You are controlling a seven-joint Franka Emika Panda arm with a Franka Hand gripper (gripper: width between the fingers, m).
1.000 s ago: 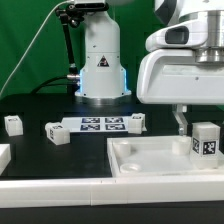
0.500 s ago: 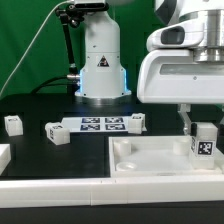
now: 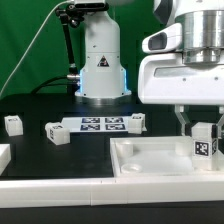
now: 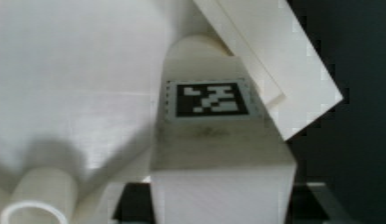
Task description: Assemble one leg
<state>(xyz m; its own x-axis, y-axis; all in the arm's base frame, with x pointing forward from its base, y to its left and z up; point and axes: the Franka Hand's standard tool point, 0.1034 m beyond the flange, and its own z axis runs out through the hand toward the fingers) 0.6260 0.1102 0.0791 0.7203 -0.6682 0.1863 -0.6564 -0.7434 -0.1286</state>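
My gripper (image 3: 203, 128) is shut on the leg (image 3: 206, 140), a small white post with a black-and-white tag facing the camera. It holds the leg upright over the right end of the white tabletop (image 3: 150, 162), at the exterior view's right. I cannot tell whether the leg touches the tabletop. In the wrist view the leg (image 4: 216, 150) runs between the dark fingers (image 4: 137, 195) of the gripper (image 4: 222, 200), with the tabletop (image 4: 83, 90) beneath it.
Three more loose legs (image 3: 13, 124), (image 3: 57, 133), (image 3: 137, 122) lie on the black table around the marker board (image 3: 100, 125). The robot base (image 3: 100, 60) stands behind. A white part (image 3: 3, 155) shows at the left edge.
The gripper with the leg has turned in place; nothing else has moved.
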